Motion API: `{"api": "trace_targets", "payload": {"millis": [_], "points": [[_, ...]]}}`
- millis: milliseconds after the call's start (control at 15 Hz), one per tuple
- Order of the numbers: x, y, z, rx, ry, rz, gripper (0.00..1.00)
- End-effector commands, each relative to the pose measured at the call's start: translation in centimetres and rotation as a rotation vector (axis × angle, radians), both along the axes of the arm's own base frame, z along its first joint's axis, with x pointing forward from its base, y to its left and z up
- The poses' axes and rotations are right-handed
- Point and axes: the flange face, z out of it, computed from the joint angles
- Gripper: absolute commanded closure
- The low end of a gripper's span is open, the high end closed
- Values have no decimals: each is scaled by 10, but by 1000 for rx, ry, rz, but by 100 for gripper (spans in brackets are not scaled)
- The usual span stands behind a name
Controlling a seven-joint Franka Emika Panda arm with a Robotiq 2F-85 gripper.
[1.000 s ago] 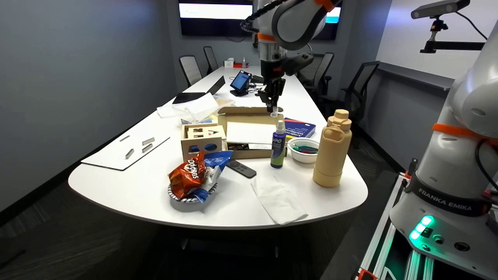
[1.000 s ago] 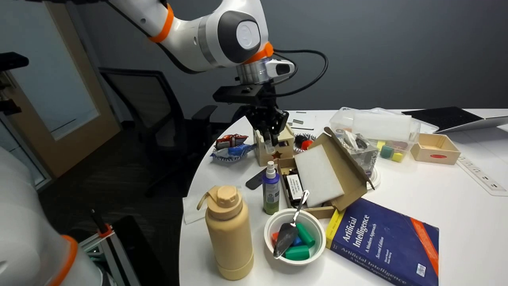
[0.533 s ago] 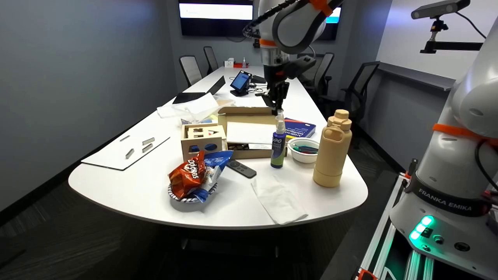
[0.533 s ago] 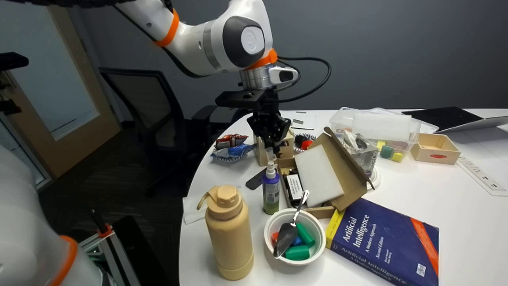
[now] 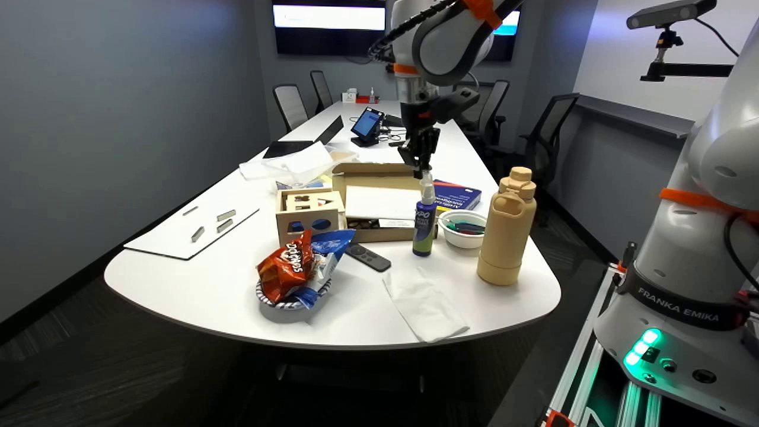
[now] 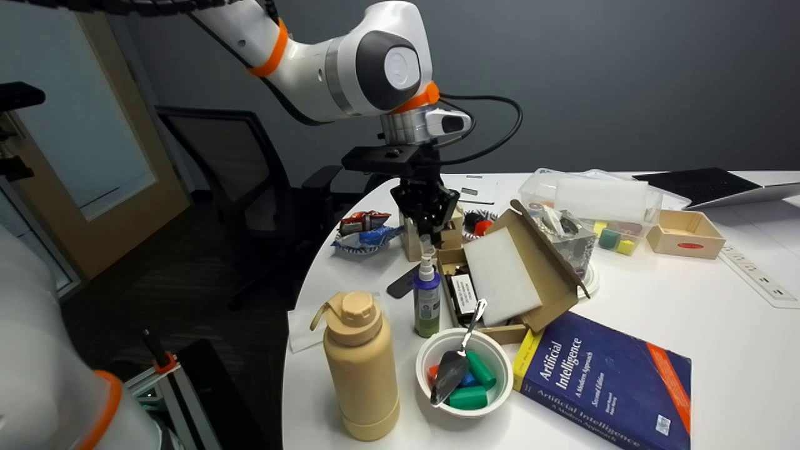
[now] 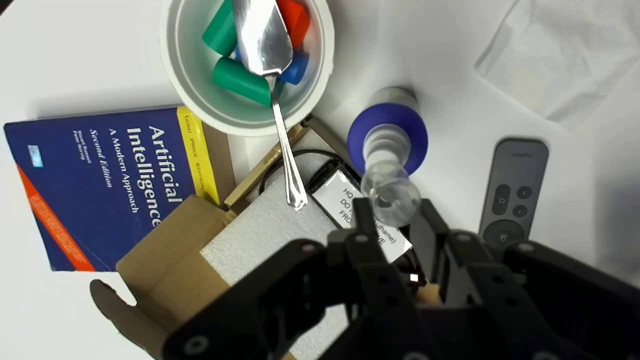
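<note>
Your black two-fingered gripper (image 7: 396, 205) pinches the clear, rounded plastic cap (image 7: 391, 194) and holds it above the white nozzle (image 6: 426, 269) of the upright purple-and-green spray bottle (image 6: 427, 304) on the white table (image 5: 350, 323); you cannot tell whether cap and nozzle touch.

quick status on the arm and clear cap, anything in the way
End effector: closed on clear cap. Cap: above spray bottle, contact unclear. Nothing seen between; open box close beside bottle.
</note>
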Motion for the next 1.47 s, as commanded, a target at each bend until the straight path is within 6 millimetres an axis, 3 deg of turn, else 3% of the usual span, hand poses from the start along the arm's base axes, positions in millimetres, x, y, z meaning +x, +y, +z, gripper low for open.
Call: {"api": "trace_targets", "payload": {"millis": [0, 667, 1400], "points": [[4, -2, 1, -14, 14, -18, 94], [0, -5, 4, -31, 41, -34, 94], [-2, -5, -9, -10, 58, -39, 94]]}}
